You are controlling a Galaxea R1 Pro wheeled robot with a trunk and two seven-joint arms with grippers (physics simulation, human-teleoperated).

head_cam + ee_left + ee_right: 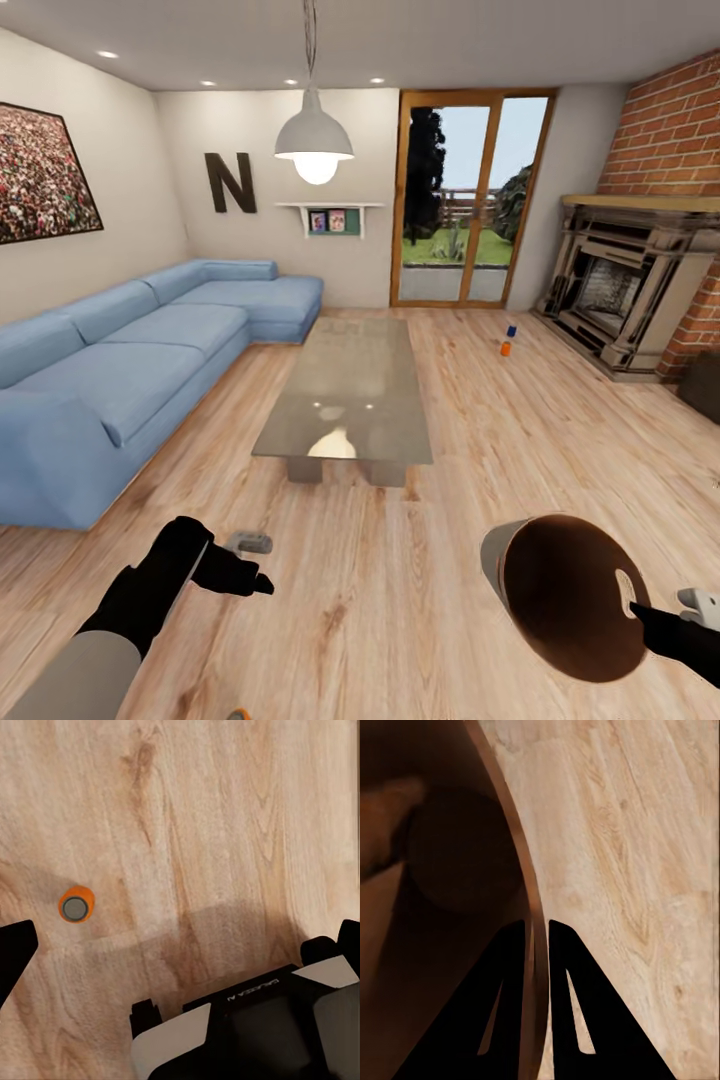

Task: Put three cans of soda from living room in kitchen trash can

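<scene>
The living room spreads ahead: a light-blue corner sofa point(130, 360) along the wall, a glass-topped table point(350, 395) mid-floor, and a brick-backed fireplace point(620, 295) opposite. The trash can point(575, 595) is held tilted above the wood floor point(400, 590), its brown inside open to the camera and holding nothing; the right end effector point(538, 937) pinches its rim, one finger inside and one outside. The left end effector point(262, 583) hovers over the floor with fingers spread wide, gripping nothing. An orange soda can point(76, 905) stands upright on the floor below it. Another orange can point(505, 348) and a blue can point(511, 329) stand close together on the floor near the fireplace.
</scene>
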